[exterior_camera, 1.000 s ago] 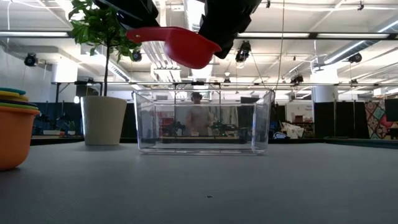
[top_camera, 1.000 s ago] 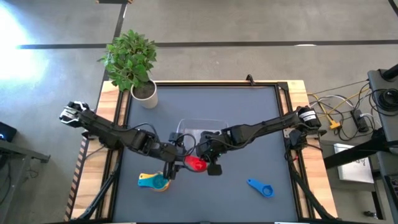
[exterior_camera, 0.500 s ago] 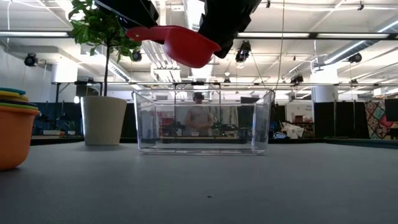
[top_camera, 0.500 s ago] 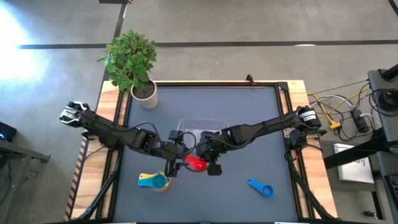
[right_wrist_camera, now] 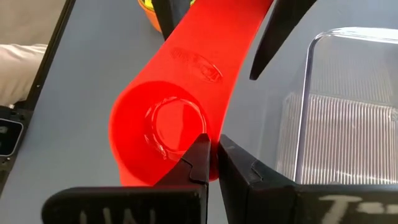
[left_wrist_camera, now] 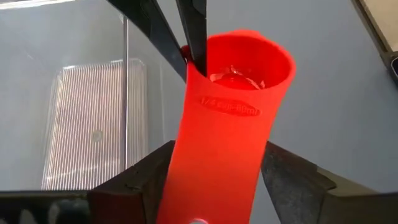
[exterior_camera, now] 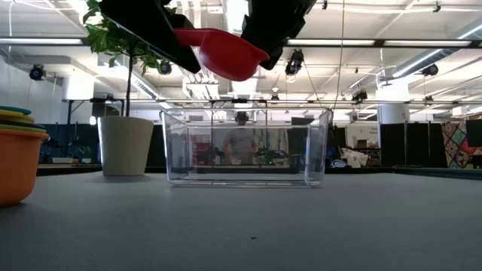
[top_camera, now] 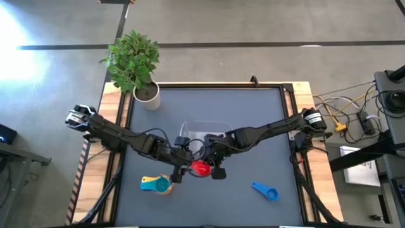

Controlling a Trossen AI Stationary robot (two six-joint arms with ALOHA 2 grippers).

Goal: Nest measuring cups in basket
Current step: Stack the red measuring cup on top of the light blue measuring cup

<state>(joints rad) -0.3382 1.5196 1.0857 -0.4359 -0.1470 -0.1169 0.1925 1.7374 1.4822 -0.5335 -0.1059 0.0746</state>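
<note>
Red cup (right_wrist_camera: 163, 134): smooth plastic, slightly glossy, embossed lettering seen on the handle. Basket (left_wrist_camera: 93, 127): clear glossy plastic, floor finely ribbed. Table top (top_camera: 253, 120): matt grey, faintly textured; edges (top_camera: 112, 101) appear to be pale wood. Plant pot (exterior_camera: 125, 145): white, matt. Orange cup (exterior_camera: 16, 162): smooth plastic.

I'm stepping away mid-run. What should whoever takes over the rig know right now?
Right gripper: shut on the red cup's rim, holding it in the air in front of the basket.
Left gripper: fingers either side of the red cup's handle; grip not clear.
Basket: empty.
Stack of nested cups sits on the mat at front left; blue cup lies alone at front right.
Done: nothing in the basket yet.
Left: red cup, stack and blue cup into the basket.
</note>
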